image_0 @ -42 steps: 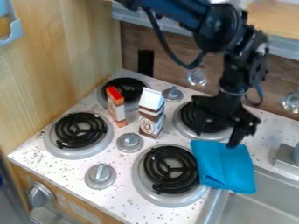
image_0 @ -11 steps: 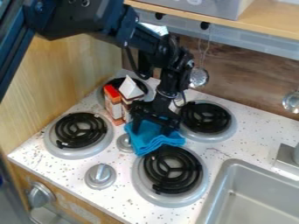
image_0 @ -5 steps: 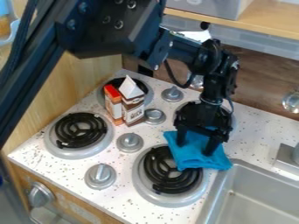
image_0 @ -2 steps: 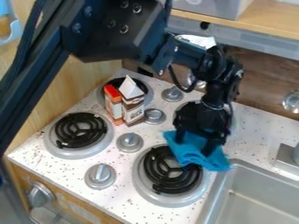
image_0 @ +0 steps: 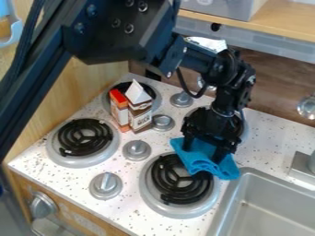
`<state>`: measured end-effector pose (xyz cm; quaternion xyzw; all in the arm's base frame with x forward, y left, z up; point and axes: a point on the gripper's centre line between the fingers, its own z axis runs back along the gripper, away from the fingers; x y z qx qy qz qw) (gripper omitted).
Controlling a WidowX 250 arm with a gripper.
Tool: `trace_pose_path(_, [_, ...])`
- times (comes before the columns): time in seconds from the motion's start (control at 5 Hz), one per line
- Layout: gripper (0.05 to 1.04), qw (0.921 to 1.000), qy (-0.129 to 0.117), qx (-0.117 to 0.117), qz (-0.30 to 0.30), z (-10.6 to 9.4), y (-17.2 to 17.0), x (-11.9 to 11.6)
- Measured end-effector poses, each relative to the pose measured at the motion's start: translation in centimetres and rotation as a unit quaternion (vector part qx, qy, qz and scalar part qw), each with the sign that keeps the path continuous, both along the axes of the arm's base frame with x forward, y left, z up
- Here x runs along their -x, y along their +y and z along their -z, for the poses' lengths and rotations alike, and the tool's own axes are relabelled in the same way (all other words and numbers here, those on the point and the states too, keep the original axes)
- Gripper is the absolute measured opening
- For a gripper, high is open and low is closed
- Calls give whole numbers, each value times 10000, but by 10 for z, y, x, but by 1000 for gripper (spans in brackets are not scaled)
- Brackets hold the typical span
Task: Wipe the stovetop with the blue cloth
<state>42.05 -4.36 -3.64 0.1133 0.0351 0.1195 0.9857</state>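
The gripper (image_0: 203, 151) hangs over the right side of the stovetop, its fingertips pointing down onto the blue cloth (image_0: 205, 164). Bunched cloth lies between the two fingers, and the gripper is open. Part of the cloth's upper side is hidden by the black gripper. The lower right end of the cloth drapes over the upper right part of the front right burner (image_0: 178, 177) and comes close to the sink's corner.
An orange-topped carton (image_0: 120, 110) and a brown-and-white carton (image_0: 140, 115) stand beside the back left burner. A stove knob (image_0: 162, 122) is near them. The sink (image_0: 265, 196) lies at lower right, the front left burner (image_0: 84, 137) at left.
From the left, near the cartons, the gripper has moved right with the cloth. The cartons now stand clear of it. Since the last earlier frame, gripper and cloth have shifted only slightly left.
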Motion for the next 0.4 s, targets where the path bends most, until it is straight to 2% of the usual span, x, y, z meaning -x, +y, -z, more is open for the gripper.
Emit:
trace_pose_path(0.2, [1001,10000,9,-3,-76,-1,7,-1])
trace_pose_path(0.4, [1001,9995,-24,-53,-307,-5,29,-5])
